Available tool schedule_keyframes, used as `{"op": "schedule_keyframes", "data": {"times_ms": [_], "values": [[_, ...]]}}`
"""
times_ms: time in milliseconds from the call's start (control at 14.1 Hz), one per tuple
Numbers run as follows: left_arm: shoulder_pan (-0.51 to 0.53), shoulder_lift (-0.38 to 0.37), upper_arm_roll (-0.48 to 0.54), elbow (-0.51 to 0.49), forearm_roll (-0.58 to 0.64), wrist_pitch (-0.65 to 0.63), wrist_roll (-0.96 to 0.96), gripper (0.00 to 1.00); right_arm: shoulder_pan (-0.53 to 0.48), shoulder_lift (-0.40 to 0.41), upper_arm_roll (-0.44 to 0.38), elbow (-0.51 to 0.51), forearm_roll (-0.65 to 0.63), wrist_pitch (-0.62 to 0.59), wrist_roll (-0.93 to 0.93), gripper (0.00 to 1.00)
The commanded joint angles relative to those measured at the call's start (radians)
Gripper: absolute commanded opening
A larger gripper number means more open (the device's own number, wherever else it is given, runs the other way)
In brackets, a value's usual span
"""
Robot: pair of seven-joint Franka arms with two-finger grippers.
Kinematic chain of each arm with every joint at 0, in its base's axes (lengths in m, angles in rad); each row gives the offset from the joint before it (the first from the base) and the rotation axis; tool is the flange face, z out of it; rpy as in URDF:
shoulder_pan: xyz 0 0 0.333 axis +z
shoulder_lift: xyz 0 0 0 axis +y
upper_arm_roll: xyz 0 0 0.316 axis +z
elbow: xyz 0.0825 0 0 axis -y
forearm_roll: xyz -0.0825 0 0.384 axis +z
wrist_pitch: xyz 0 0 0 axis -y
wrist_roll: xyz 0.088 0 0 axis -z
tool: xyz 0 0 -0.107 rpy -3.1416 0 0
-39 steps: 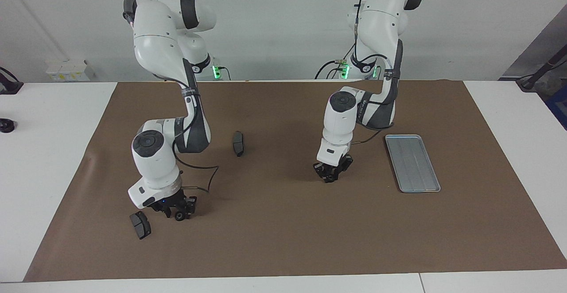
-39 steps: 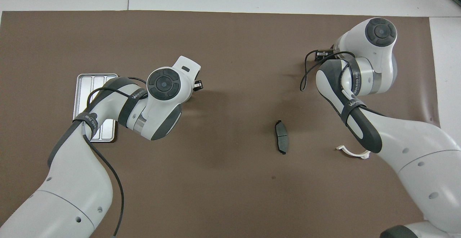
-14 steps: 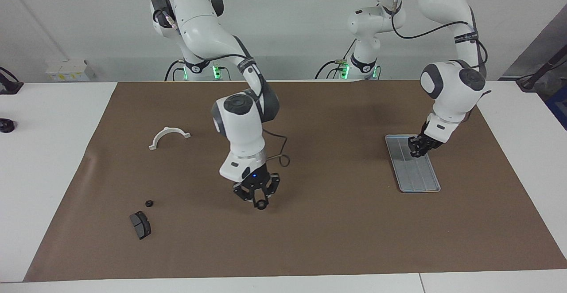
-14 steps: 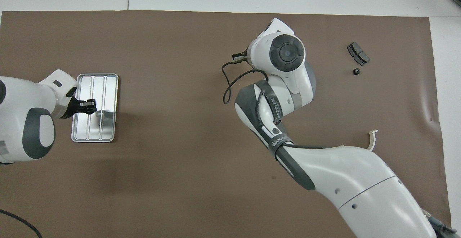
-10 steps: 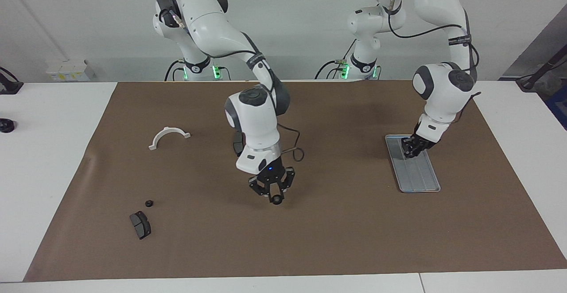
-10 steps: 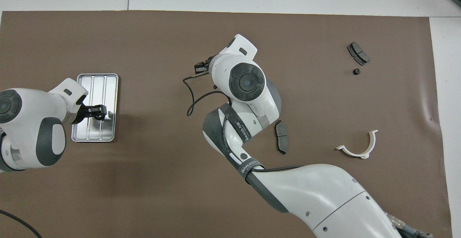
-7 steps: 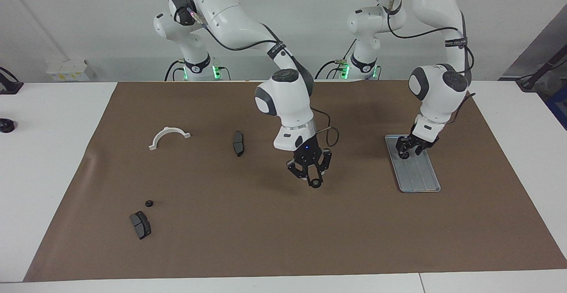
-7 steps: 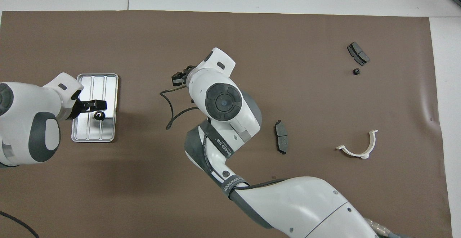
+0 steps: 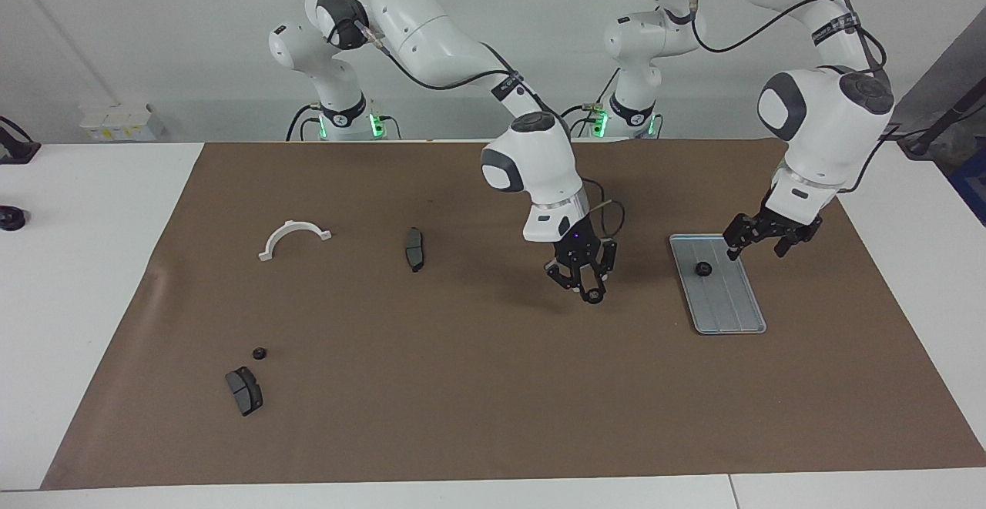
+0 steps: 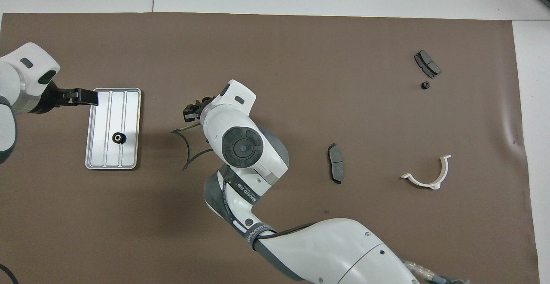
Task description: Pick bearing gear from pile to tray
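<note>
Sitting on the tray [image 9: 736, 316] is one gear [image 9: 702, 269], set down. Over the tray's rim hangs the left hand [image 9: 762, 239], wide and empty. Over bare table [image 9: 477, 416] between pile and tray, the right hand [image 9: 587, 287] pinches a second gear [image 9: 591, 296]; next it should carry that over the tray and release.

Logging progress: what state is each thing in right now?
Left gripper: open, over tray edge.
Right gripper: shut on carried gear, over mat.
Tray gear: lying in tray.
Loose gear: on mat, beside end pad.
Middle pad: on mat.
Bracket: on mat.
</note>
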Motion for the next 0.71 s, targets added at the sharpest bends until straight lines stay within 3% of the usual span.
{"op": "schedule_keyframes", "data": {"times_ms": [0, 283, 496, 638], "values": [[-0.067, 0.014, -0.001, 0.052, 0.028, -0.047, -0.010, 1.00, 0.021, -0.010, 0.000, -0.012, 0.000, -0.006, 0.057, 0.80], [-0.152, 0.046, -0.003, 0.024, 0.028, 0.096, -0.146, 1.00, -0.010, -0.013, -0.011, -0.003, -0.004, -0.058, 0.045, 0.81], [-0.227, 0.138, 0.000, 0.052, 0.030, 0.174, -0.273, 1.00, -0.111, -0.019, -0.013, -0.003, -0.007, -0.091, -0.027, 0.81], [-0.320, 0.205, 0.004, 0.075, 0.107, 0.197, -0.461, 1.00, -0.210, -0.030, -0.011, -0.001, -0.009, -0.155, -0.087, 0.81]]}}
